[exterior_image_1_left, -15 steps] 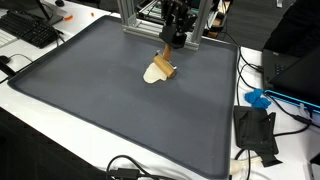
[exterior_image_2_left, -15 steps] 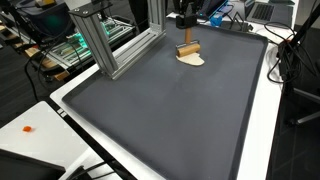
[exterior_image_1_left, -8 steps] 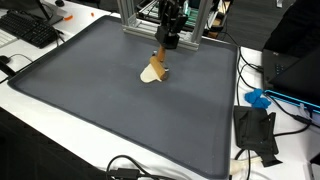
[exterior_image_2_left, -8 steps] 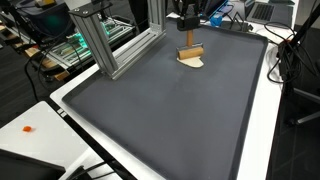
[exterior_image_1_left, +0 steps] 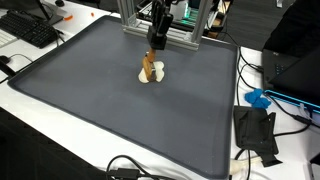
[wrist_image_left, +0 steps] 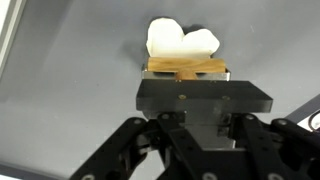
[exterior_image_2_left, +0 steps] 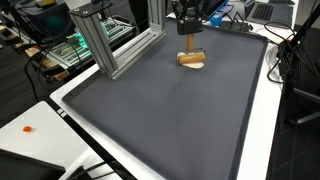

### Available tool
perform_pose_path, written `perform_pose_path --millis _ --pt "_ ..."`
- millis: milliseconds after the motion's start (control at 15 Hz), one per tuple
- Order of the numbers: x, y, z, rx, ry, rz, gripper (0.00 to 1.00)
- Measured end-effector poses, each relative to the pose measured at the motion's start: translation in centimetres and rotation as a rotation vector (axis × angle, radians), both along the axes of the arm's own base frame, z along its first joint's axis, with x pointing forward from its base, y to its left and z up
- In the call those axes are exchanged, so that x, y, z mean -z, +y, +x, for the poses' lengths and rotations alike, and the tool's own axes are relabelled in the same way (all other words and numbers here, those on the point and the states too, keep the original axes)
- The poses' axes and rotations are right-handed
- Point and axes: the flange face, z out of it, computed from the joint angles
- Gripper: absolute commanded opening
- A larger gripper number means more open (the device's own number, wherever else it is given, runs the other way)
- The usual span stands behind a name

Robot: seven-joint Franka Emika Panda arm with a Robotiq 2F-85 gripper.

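My gripper (exterior_image_1_left: 154,48) (exterior_image_2_left: 188,40) hangs over the far middle of the dark grey mat (exterior_image_1_left: 100,110) (exterior_image_2_left: 170,120), shut on the handle of a small wooden roller (exterior_image_1_left: 148,66) (exterior_image_2_left: 190,55). A cream-white piece (exterior_image_1_left: 157,72) (exterior_image_2_left: 192,65) sits under the roller and rests on or just above the mat. In the wrist view the wooden roller (wrist_image_left: 187,68) shows just past the gripper (wrist_image_left: 187,80), and the cream-white piece (wrist_image_left: 180,42) sticks out beyond it. The black gripper body hides the fingertips there.
An aluminium frame (exterior_image_1_left: 135,15) (exterior_image_2_left: 100,40) stands at the mat's far edge, close to the gripper. A keyboard (exterior_image_1_left: 30,30), a blue object (exterior_image_1_left: 258,99), a black box (exterior_image_1_left: 256,132) and cables lie on the white table round the mat.
The gripper has carried the wooden roller a little way over the cream piece, and has turned it. It has stayed shut.
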Motion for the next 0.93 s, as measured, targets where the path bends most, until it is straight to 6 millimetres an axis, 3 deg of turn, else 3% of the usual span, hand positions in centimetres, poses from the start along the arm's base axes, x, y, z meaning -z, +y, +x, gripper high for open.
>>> perform_pose_path --millis 467,933 --pt "0.4 -1.0 0.5 0.056 -0.015 -0.003 0.22" --pt "0.1 -1.7 0.7 -0.098 0.041 0.017 0.22"
